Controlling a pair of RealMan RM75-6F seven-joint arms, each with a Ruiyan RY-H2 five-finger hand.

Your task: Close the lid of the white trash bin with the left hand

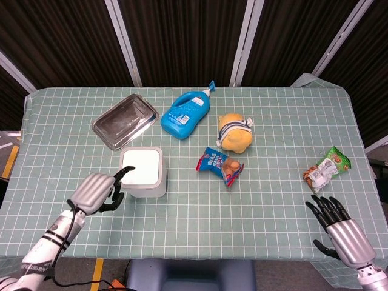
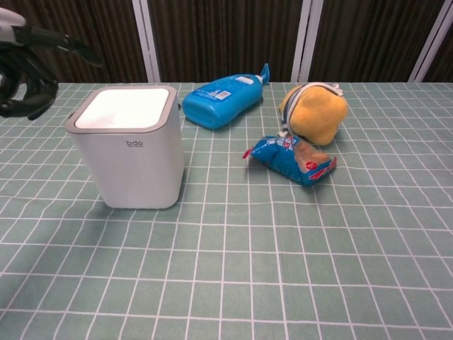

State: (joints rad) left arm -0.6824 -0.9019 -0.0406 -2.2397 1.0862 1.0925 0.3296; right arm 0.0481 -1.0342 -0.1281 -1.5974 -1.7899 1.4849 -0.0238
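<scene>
White trash bin point(image 1: 143, 172) upright left of your tabletop's point(image 1: 260, 200) centre, about midway front to back, lid point(image 2: 125, 108) flat, flush in rim. Your left hand point(image 1: 95, 193) just left of bin, raised clear, holding nothing, fingers loosely spread. Your right hand point(image 1: 338, 229) at front-right corner, fingers apart, empty.

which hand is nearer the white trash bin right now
Left. The left hand sits just beside the white trash bin, one finger reaching toward its lid edge. The right hand is far across the table, near its front right corner.
</scene>
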